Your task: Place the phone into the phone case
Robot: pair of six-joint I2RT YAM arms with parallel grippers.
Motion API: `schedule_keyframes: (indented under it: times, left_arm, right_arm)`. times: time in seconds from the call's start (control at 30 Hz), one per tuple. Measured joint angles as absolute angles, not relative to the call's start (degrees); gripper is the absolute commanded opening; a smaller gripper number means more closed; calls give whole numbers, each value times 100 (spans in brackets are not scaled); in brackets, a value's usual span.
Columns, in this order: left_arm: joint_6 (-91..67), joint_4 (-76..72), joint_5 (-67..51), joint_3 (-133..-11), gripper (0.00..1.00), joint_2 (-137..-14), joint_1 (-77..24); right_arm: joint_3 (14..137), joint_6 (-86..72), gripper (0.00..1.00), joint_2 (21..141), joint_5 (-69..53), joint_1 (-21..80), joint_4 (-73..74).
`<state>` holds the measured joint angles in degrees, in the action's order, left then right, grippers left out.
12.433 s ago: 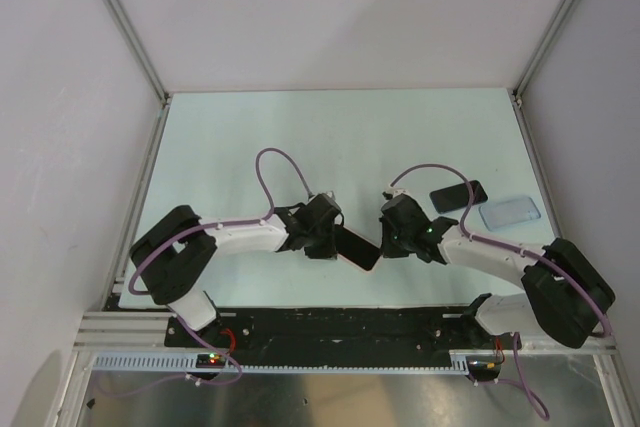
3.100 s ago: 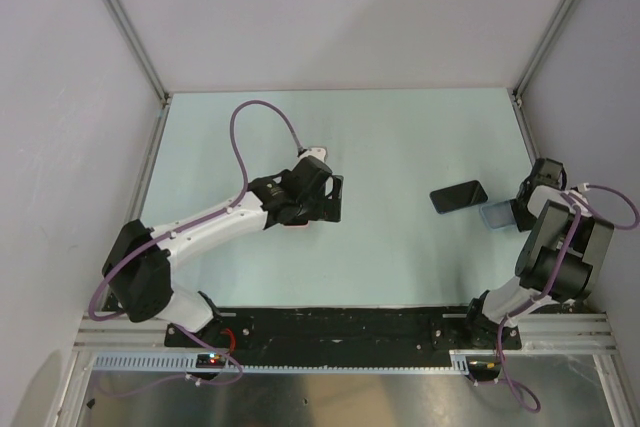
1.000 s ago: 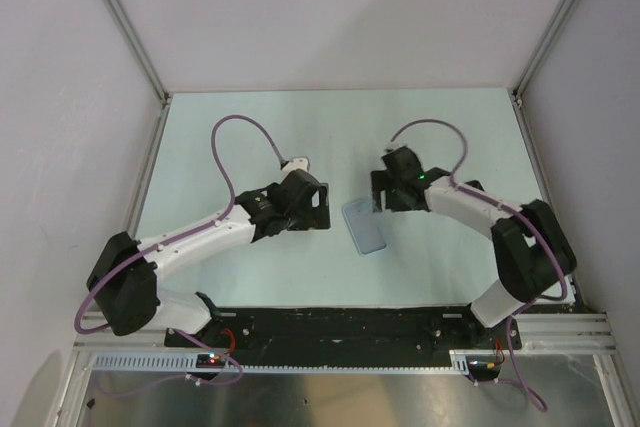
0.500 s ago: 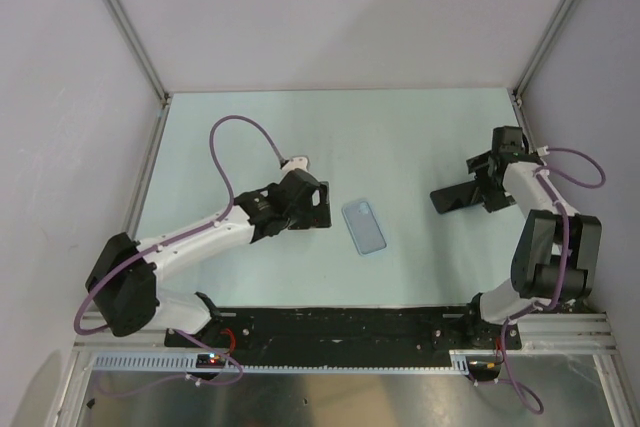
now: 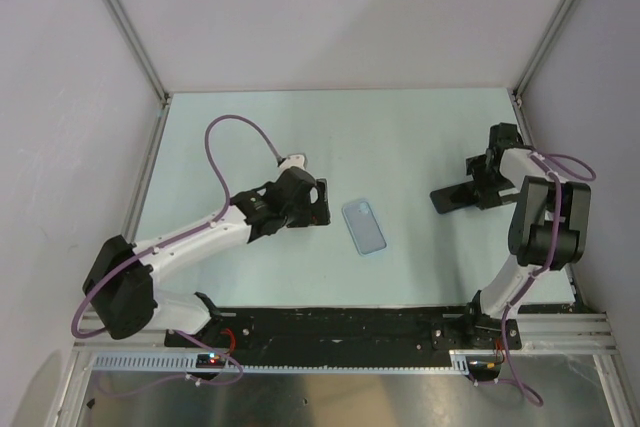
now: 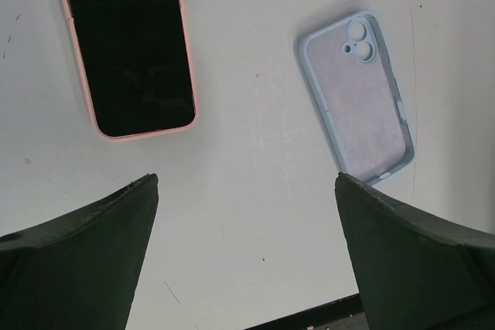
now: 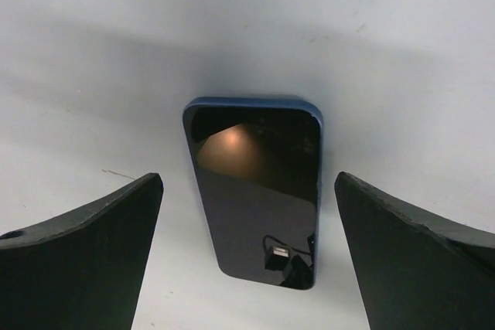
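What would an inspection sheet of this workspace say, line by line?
Surface: pale table, a few faint scuffs.
Job's things: dark phone face up at the right; empty blue case open side up, mid-table; the two lie apart.
Clutter: pink phone face up, left of the case.
Grippers: left gripper open above bare table, between pink phone and case; right gripper open over the dark phone, holding nothing.
Cables: purple cables loop off each arm.
Surroundings: grey walls, metal frame.
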<state>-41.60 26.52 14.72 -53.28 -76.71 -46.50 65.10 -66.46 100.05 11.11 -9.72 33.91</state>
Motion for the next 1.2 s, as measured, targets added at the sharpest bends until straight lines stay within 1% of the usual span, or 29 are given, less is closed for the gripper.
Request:
schedule_keyframes:
  times: [0.27, 0.53, 0.87, 1.2]
  left_arm:
    - [-4158, 2602, 1452, -5225, 100, -7588, -4550]
    - [-4158, 2576, 1422, -5221, 100, -7557, -4506]
    - [-4158, 2536, 1347, -5133, 100, -7498, -4475]
    - [-4158, 2484, 1306, -5131, 100, -7494, -4453]
  right_arm:
    - [7048, -6689, 99, 10390, 1199, -803, 3675]
    - [7669, -6753, 99, 10838, 1476, -563, 4283]
    - [7900, -6799, 99, 11006, 1592, -447, 4801]
    - [7911, -6801, 100, 11017, 1608, -395, 4991]
